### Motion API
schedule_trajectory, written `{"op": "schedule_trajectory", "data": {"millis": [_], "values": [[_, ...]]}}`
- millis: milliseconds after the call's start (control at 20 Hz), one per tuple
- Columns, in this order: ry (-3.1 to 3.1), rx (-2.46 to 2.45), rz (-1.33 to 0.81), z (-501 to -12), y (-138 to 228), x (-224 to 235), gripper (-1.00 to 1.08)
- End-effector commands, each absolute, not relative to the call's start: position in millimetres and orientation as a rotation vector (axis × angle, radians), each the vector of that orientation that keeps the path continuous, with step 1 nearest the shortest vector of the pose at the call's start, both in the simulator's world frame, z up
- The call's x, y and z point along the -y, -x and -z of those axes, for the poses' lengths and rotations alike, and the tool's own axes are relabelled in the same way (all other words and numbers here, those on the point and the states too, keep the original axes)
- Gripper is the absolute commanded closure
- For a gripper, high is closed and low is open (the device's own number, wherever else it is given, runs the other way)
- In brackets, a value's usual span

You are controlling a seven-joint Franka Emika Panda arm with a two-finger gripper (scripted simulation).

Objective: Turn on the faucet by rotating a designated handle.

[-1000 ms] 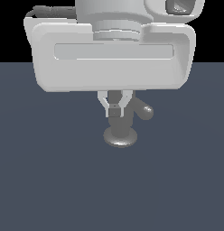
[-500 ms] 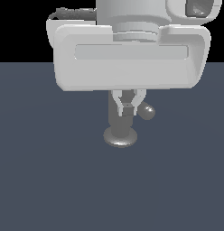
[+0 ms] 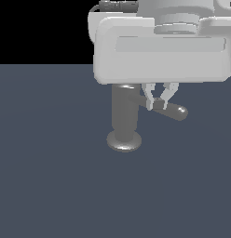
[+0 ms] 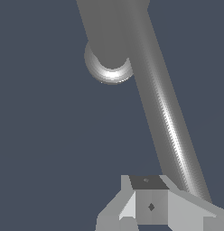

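So the biggest thing here is the Panda arm's pale grey hand housing, which fills the upper part of the exterior view and hides the top of the faucet. Under it is a flat dark slate floor with black above its far edge.

The faucet stands upright on that floor, a grey metallic cylinder on a round flared base disc. In the wrist view the cylinder runs out of frame, with the shiny rim of the base showing just past it.

The handle is a slim grey rod sticking out sideways from the upper cylinder toward the exterior view's right, sloping down a little to a rounded tip. In the wrist view it's the long rod running right up to the finger.

The gripper hangs straight down over the middle of the handle, its fingers closed together with the rod alongside them. Can't tell whether they're actually touching it or just beside it.
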State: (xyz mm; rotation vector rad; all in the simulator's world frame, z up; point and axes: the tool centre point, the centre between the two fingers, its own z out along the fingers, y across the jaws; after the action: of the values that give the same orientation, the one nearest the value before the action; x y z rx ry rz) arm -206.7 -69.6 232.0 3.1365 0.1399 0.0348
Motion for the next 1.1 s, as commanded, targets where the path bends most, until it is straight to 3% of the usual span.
{"op": "schedule_trajectory", "data": {"millis": [0,1050], "values": [[-3.138,-0.146,0.0,-221.1,206.4,79.6,1.08],[-3.138,-0.146,0.0,-221.1,183.0,165.1,1.08]]}}
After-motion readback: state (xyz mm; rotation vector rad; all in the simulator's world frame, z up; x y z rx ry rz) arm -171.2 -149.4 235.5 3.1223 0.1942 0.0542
